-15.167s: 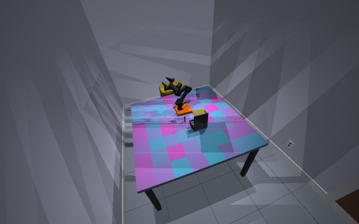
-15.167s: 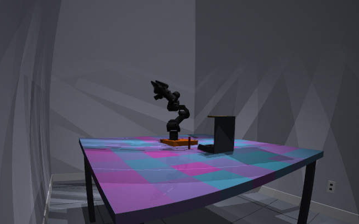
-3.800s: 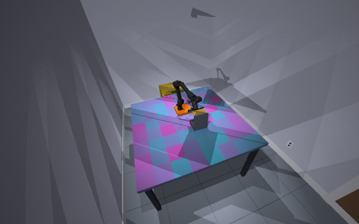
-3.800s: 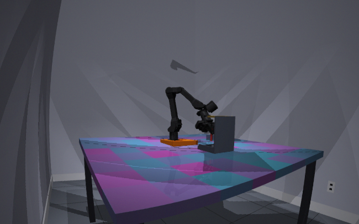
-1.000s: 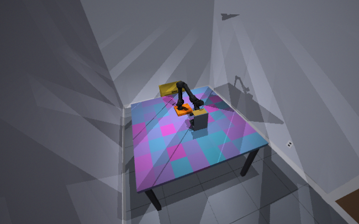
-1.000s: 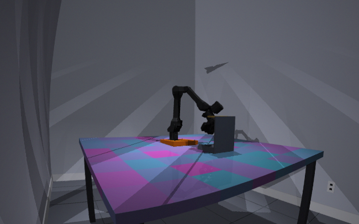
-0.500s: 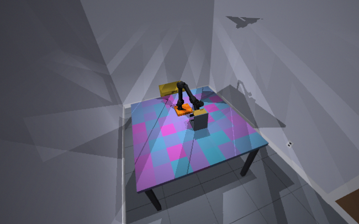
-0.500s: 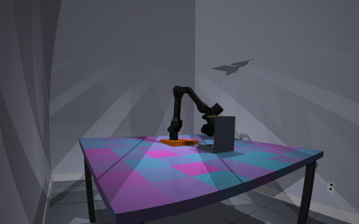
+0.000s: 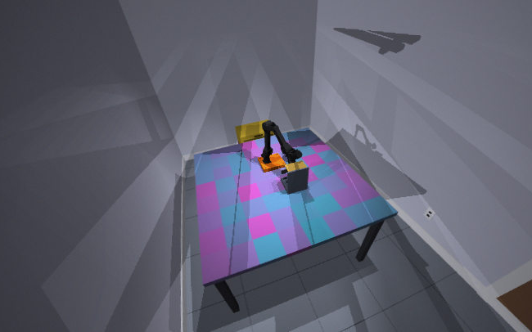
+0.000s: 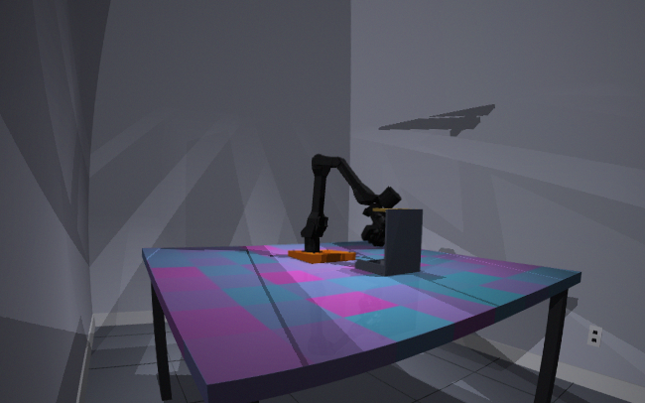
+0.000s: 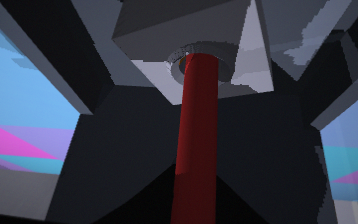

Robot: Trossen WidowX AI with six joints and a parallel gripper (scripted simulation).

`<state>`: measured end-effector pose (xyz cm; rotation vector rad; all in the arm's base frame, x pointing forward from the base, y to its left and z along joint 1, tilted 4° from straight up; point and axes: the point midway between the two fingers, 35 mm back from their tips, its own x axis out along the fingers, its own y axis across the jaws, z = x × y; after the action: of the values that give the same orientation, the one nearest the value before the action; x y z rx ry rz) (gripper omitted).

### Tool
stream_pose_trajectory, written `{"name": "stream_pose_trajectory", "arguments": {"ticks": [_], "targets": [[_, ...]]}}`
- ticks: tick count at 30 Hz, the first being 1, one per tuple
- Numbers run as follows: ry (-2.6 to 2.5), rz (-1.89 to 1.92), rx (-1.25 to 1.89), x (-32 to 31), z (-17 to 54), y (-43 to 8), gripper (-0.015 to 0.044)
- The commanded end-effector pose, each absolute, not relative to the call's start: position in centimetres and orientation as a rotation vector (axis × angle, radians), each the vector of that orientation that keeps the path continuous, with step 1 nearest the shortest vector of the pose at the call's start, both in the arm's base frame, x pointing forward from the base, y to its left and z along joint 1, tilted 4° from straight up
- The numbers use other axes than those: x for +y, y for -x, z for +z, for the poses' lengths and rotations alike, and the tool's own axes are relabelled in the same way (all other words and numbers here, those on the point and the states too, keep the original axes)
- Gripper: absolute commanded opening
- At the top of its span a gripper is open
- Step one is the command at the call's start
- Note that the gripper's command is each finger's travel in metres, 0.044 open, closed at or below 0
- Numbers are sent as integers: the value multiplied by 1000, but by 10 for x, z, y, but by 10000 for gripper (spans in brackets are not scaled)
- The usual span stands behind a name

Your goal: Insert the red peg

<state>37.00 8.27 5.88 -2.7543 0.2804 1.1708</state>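
The red peg (image 11: 197, 130) is held in my gripper (image 11: 195, 195) (image 10: 374, 235), which is shut on it. In the wrist view the peg's far end lies over the mouth of the hole (image 11: 224, 69) in the grey block (image 11: 155, 45). Whether the end is inside the hole cannot be told. The peg leans slightly in that view. The grey box (image 9: 298, 180) (image 10: 403, 242) hides the peg in the top and exterior views. My gripper is at the open front, below the level of the yellowish roof (image 9: 296, 166) (image 10: 390, 208).
The box's dark inner wall (image 11: 110, 135) is close behind the peg in the wrist view. The arm's wrist (image 9: 295, 154) (image 10: 389, 197) is close above the roof. The orange arm base (image 9: 272, 163) (image 10: 320, 256) stands on the checkered table (image 9: 262, 224) (image 10: 355, 303). A yellow cabinet (image 9: 250, 132) is behind.
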Motion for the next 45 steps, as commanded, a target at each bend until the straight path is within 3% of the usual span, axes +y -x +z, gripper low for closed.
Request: {"name": "stream_pose_trajectory", "arguments": {"ticks": [1, 44, 45], "targets": [[2748, 1208, 285, 82, 49, -366, 0], [2748, 1208, 285, 82, 47, -366, 0], [2757, 1164, 283, 83, 57, -371, 26]]}}
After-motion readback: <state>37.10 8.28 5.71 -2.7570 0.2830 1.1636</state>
